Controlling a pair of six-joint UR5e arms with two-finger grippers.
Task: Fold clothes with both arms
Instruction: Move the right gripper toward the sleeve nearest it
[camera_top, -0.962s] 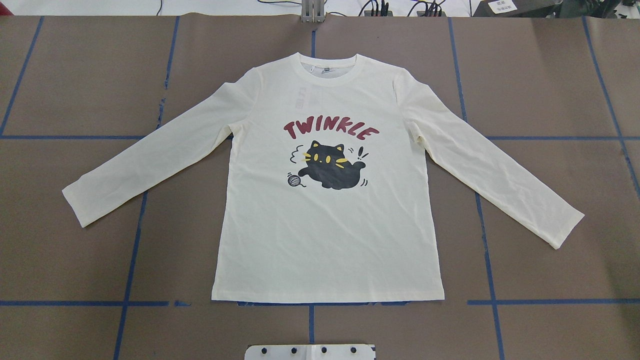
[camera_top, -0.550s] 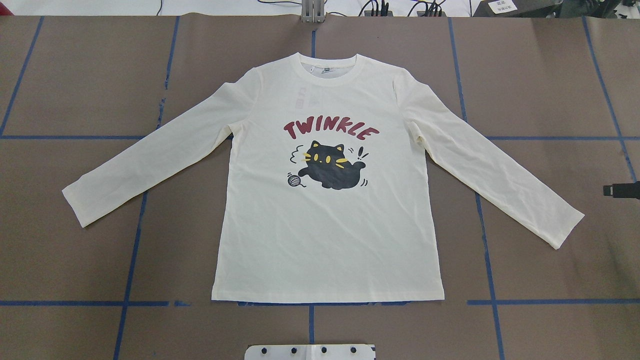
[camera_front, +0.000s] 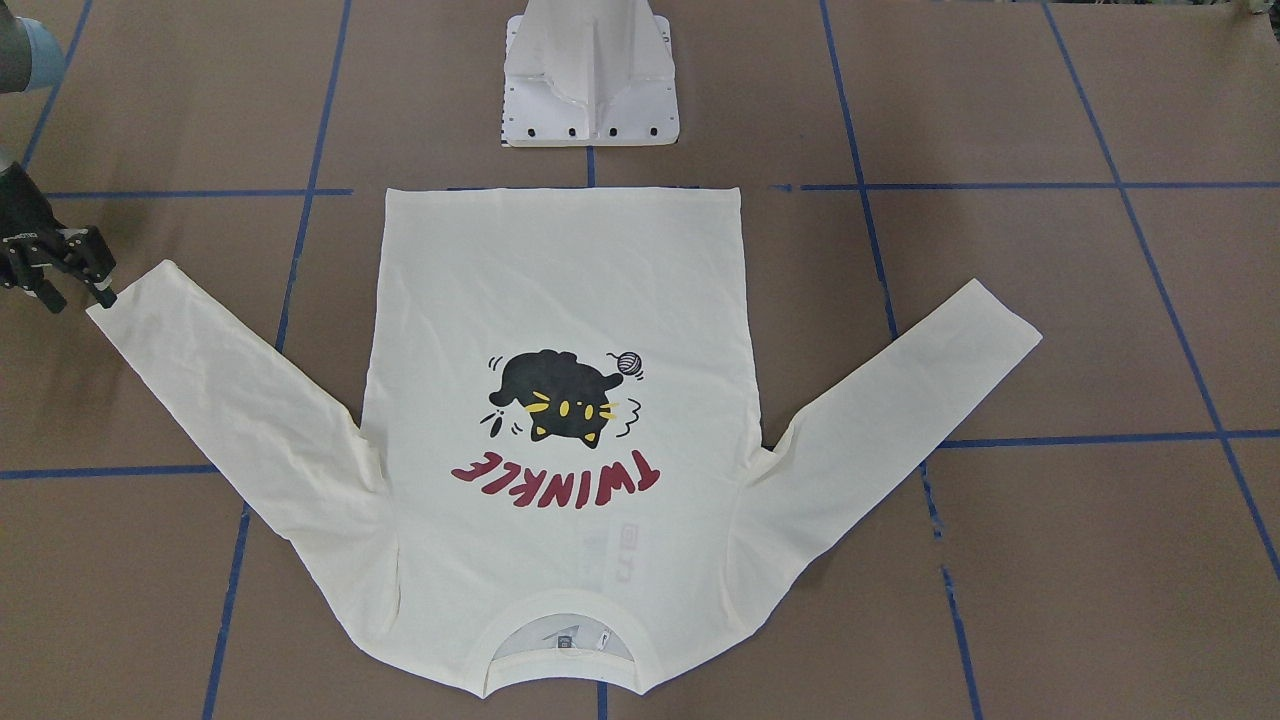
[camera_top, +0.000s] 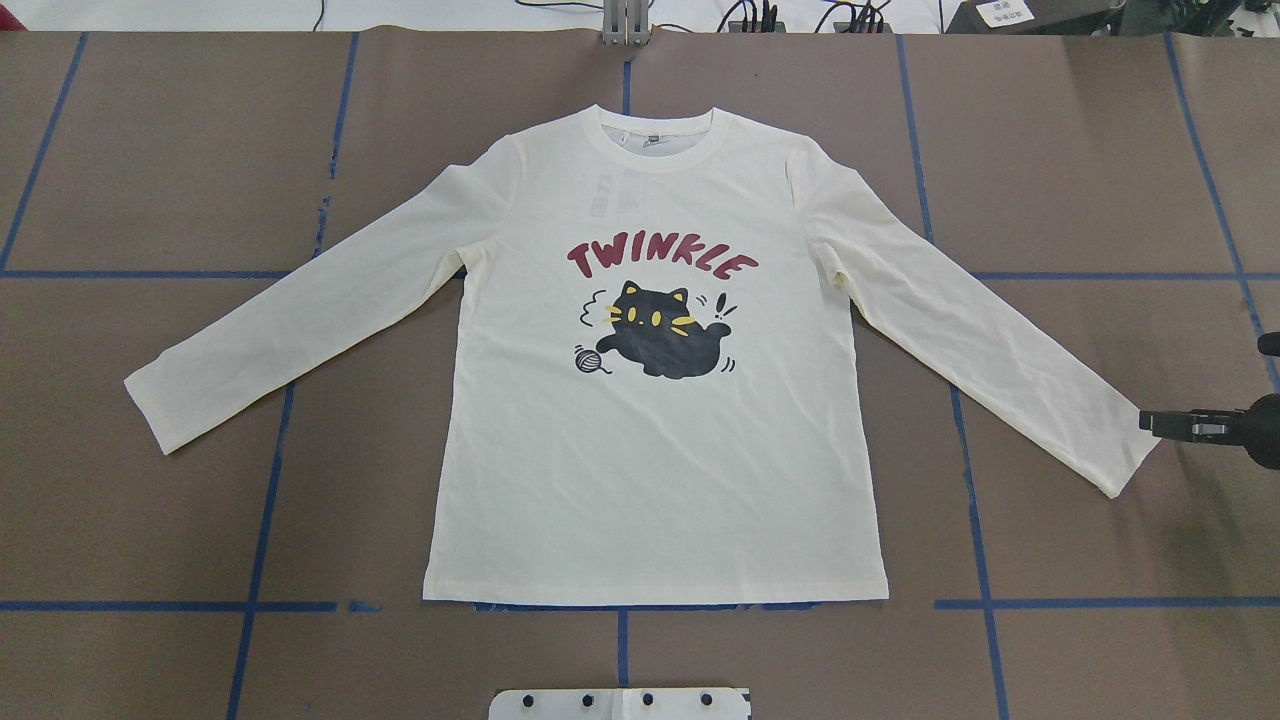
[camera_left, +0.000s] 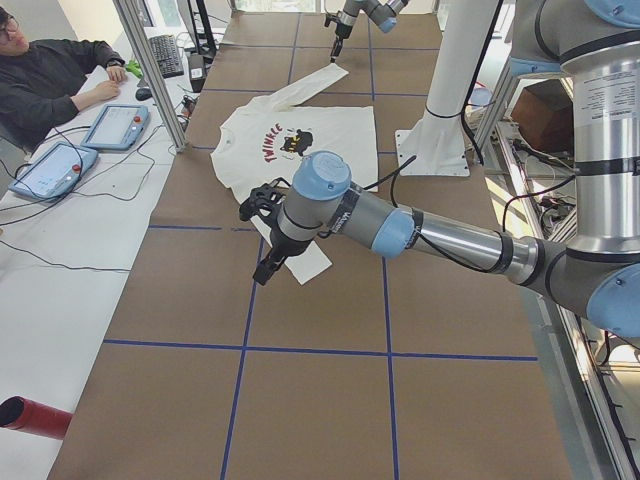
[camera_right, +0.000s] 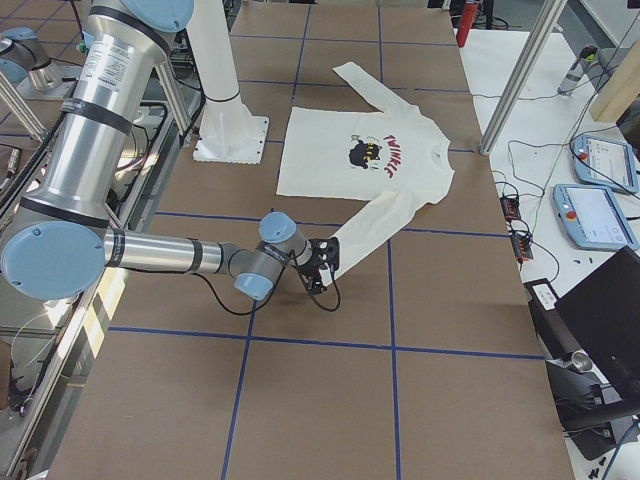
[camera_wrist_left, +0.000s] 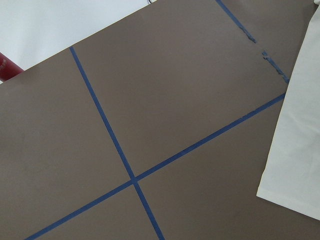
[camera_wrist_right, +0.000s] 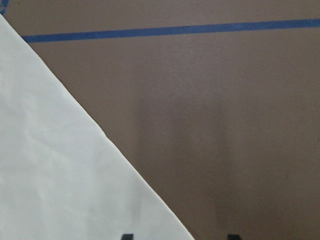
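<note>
Brown table (camera_top: 150, 520), gridded with blue tape (camera_top: 262, 480); white pedestal (camera_front: 590, 90) stands at the robot's edge.

- Shirt (camera_top: 650, 480): flat on the table just in front of the pedestal, print side up. Hem nearest the pedestal, parallel to it. Collar at the far end. Cat and "TWINKLE" read upright from the pedestal side. Both sleeves are spread out and angled back toward the pedestal's side of the table. Cloth is smooth, with light creases at the armpits.
- Right gripper (camera_top: 1155, 423): well out to the pedestal's right, low, at the end of the right cuff. Jaws wide. In the wrist view one fingertip (camera_wrist_right: 127, 236) is over the sleeve and the other over bare table, with the sleeve's edge running between them. Cannot tell whether the tips touch cloth.
- Left gripper (camera_left: 268, 268): out to the pedestal's left, above the table near the left cuff. It shows only in the side view, so cannot tell how its jaws stand. Its wrist view shows the cuff's corner and a tape crossing.
- Beyond the table, across from the pedestal: a seated person (camera_left: 50, 80) at a white bench with two tablets (camera_left: 115, 125).
- Red cylinder (camera_left: 35, 417) lies on that bench, far to the pedestal's left.
</note>
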